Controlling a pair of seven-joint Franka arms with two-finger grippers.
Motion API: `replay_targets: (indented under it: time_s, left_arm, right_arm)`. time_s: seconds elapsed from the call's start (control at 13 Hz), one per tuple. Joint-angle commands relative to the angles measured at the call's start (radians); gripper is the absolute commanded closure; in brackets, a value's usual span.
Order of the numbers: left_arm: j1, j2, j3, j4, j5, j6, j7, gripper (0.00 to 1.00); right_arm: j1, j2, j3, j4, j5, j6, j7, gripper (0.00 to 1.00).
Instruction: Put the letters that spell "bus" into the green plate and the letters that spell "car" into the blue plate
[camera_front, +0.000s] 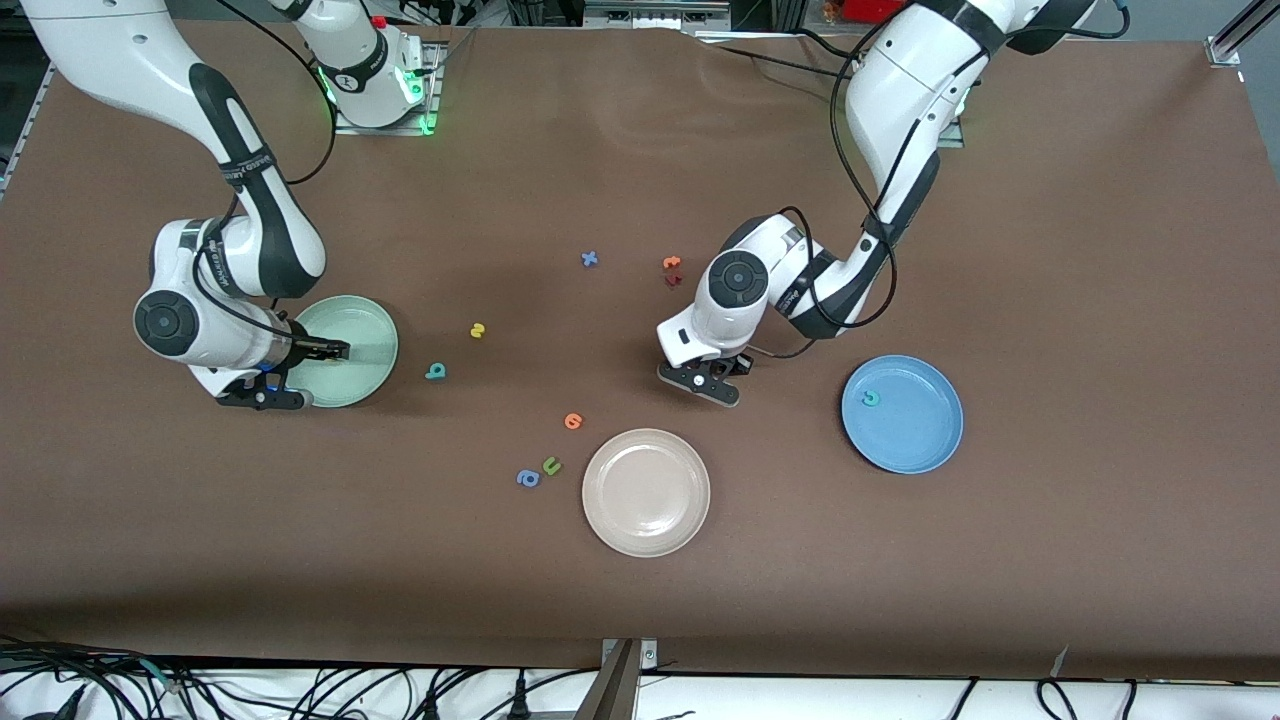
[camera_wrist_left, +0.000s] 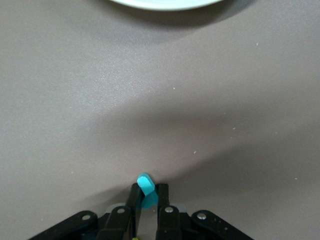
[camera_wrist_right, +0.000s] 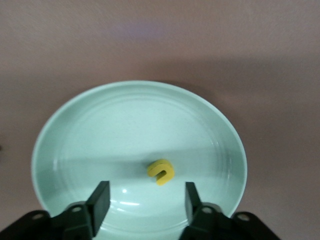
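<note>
The green plate (camera_front: 385, 330) lies at the right arm's end of the table. My right gripper (camera_wrist_right: 146, 200) hangs open just over it (camera_wrist_right: 100, 125), fingers empty. A yellow "u" (camera_wrist_right: 160, 171) lies flat in that plate. My left gripper (camera_wrist_left: 148, 189) is down at the table between the beige plate and the blue plate (camera_front: 915, 430), shut on a small teal letter (camera_wrist_left: 145, 181) held on edge. A teal "c" (camera_front: 871, 398) lies in the blue plate. A teal "b" (camera_front: 435, 372) and a yellow letter (camera_front: 478, 330) lie on the mat beside the green plate.
A beige-white plate (camera_front: 646, 491) sits nearest the front camera. An orange letter (camera_front: 573, 421), a blue "a" (camera_front: 527, 479) and a green "u" (camera_front: 551, 465) lie next to it. A blue "x" (camera_front: 590, 259), an orange letter (camera_front: 672, 263) and a dark red one (camera_front: 673, 280) lie mid-table.
</note>
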Motion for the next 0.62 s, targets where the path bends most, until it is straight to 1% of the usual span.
replay_targets:
  time_s: [0.0, 0.08, 0.15, 0.23, 0.38, 0.54]
  left_arm:
    - [0.007, -0.043, -0.001, 0.006, 0.024, -0.028, -0.021, 0.9]
    - [0.031, -0.06, 0.001, 0.011, 0.026, -0.037, -0.016, 0.88]
    - [0.058, -0.081, -0.001, 0.012, 0.03, -0.066, 0.005, 0.87]
    - [0.088, -0.089, -0.001, 0.015, 0.03, -0.09, 0.077, 0.86]
    - [0.176, -0.103, -0.004, 0.012, 0.026, -0.118, 0.274, 0.86]
    - [0.246, -0.115, -0.005, 0.009, 0.021, -0.179, 0.472, 0.85]
  right_arm:
    - [0.01, -0.012, 0.074, 0.124, 0.005, -0.182, 0.144, 0.01]
    - [0.01, -0.01, 0.11, 0.149, 0.005, -0.211, 0.217, 0.01]
    - [0.01, -0.01, 0.15, 0.154, 0.005, -0.209, 0.28, 0.01]
    - [0.015, -0.006, 0.174, 0.152, 0.005, -0.195, 0.343, 0.01]
    - [0.063, 0.027, 0.184, 0.151, 0.006, -0.125, 0.451, 0.02]
    - [0.073, 0.079, 0.185, 0.147, 0.008, -0.063, 0.547, 0.02]
